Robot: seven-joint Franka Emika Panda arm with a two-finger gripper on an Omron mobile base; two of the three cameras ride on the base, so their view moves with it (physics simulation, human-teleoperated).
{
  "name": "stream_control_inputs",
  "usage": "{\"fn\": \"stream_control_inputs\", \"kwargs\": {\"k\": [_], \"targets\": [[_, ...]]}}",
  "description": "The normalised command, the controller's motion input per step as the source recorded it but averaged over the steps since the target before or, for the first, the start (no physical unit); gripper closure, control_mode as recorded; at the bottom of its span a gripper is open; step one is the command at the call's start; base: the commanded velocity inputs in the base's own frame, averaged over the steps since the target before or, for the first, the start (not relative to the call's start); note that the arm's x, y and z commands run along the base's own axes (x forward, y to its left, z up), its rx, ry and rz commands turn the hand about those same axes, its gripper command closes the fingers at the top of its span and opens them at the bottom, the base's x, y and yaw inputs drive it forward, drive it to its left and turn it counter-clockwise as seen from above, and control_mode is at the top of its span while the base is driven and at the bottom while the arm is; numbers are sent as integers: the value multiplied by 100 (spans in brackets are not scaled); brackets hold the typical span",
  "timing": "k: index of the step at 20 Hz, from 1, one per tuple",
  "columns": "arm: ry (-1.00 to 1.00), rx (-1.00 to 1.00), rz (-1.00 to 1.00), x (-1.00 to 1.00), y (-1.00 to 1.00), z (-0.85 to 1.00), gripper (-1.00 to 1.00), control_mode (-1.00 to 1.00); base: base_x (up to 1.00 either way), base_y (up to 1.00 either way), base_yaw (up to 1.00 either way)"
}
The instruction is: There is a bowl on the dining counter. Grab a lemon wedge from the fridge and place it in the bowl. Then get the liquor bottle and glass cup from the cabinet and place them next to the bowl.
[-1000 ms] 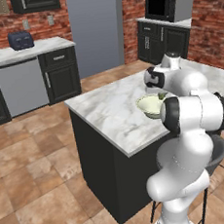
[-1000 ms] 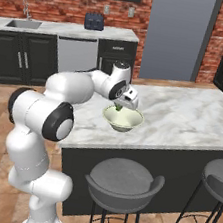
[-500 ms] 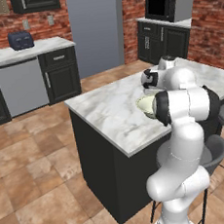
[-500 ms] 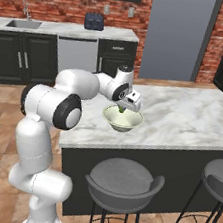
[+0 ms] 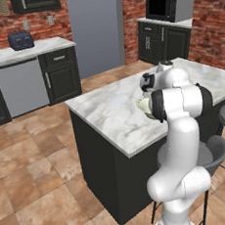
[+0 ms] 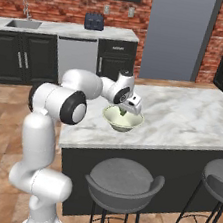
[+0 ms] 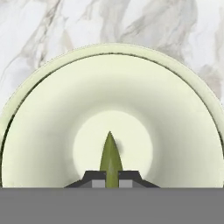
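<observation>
The gripper [image 7: 111, 174] is clenched on the wedge [image 7: 110, 158], which is held directly above the middle of the bowl [image 7: 43, 131] on the counter [image 6: 194, 113]. The wedge's long axis is seen pointing down toward the bowl's floor, so a release would likely drop it inside.

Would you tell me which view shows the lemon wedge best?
The hand view: the lemon wedge stands pinched between the fingers above the bowl. The right base view gives a green speck; in the left, the arm hides it.
</observation>
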Motion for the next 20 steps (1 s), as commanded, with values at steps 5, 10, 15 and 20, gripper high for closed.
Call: {"fn": "stream_control_inputs", "kwargs": {"k": [5, 10, 15, 20], "targets": [[0, 0, -1, 14, 0, -32, 100, -100, 0, 0, 0], [0, 0, -2, 15, 0, -27, 100, -100, 0, 0, 0], [0, 0, -2, 17, 0, -22, 100, -100, 0, 0, 0], [0, 0, -2, 19, 0, -17, 100, -100, 0, 0, 0]]}}
